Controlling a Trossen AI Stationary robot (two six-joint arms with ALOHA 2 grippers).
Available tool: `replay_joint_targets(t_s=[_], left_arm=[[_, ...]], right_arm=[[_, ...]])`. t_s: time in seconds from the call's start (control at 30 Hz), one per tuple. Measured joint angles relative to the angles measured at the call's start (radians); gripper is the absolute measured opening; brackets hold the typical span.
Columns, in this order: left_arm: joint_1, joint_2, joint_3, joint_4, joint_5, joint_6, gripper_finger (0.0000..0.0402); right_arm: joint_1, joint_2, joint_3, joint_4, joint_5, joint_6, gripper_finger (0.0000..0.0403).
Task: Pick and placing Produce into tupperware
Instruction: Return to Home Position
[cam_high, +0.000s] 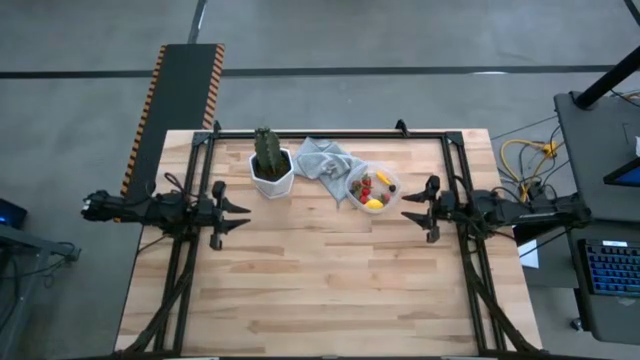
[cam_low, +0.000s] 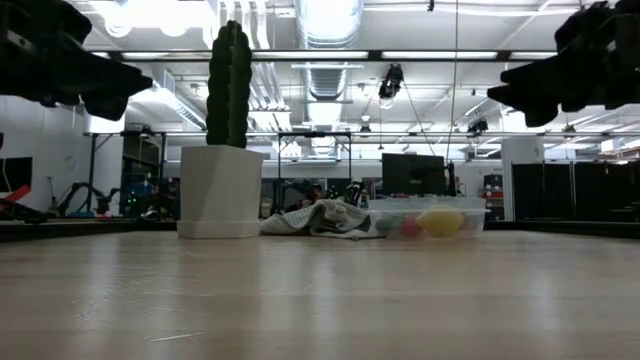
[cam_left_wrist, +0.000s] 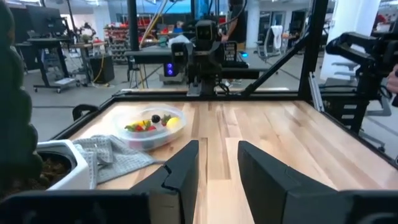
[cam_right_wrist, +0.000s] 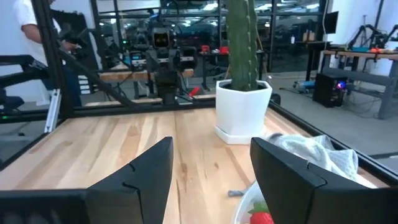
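Overhead view, read from left to right. Left hand (cam_high: 244, 216): at the left edge of the bench (cam_high: 330, 285), well apart from the tupperware (cam_high: 351, 190) and raised off the wood. Its fingers are parted and hold nothing, and they point across the bench toward the other arm. Cactus (cam_high: 267, 151): upright in a white pot (cam_high: 272, 180), left of the tupperware. A grey cloth (cam_high: 324, 160) lies crumpled between the two, its edge touching or just under the tupperware's left side. Tupperware: round, so it has no long axis to align with. The produce (cam_high: 372, 190) sits inside it, with red pieces, dark pieces and two yellow pieces (cam_high: 374, 204). No loose piece shows on the wood. Right hand (cam_high: 407, 208): just right of the tupperware and also raised, its fingers spread and empty.

Key relation: the tupperware lies just ahead of the right hand and slightly toward the far side of the bench, so the right arm is much the nearer. The picking appears to be finished. Any further reach would fall to the right arm, while the left would have to pass the cactus.
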Motion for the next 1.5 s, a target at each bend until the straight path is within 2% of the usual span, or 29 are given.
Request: replay_joint_targets(t_s=[0.3,0.47,0.63,0.8,1.0,1.27,1.5], left_arm=[[0.002,-0.016,-0.057,0.129,0.038,0.004,0.0036],[0.016,-0.021,-0.063,0.126,0.026,0.031,0.0007],[0.043,-0.022,-0.062,0.125,0.025,0.058,0.0001],[0.075,-0.022,-0.054,0.126,0.033,0.055,0.0],[0.082,-0.022,-0.046,0.127,0.046,0.054,0.0],[0.09,-0.021,-0.055,0.127,0.049,0.052,0.0],[0.09,-0.022,-0.056,0.124,0.054,0.053,0.0]], right_arm=[[0.0,0.001,0.005,-0.021,-0.027,-0.006,0.0207],[0.0,0.001,0.005,-0.023,-0.026,-0.01,0.0207],[0.0,0.001,0.005,-0.019,-0.022,-0.035,0.0203],[0.0,0.001,0.006,-0.016,-0.023,-0.073,0.015],[0.0,0.008,0.034,-0.053,-0.125,-0.102,0.0025],[-0.046,0.014,0.012,-0.027,-0.137,-0.094,0.0008],[-0.1,0.012,-0.001,-0.023,-0.197,-0.065,0.0008]])
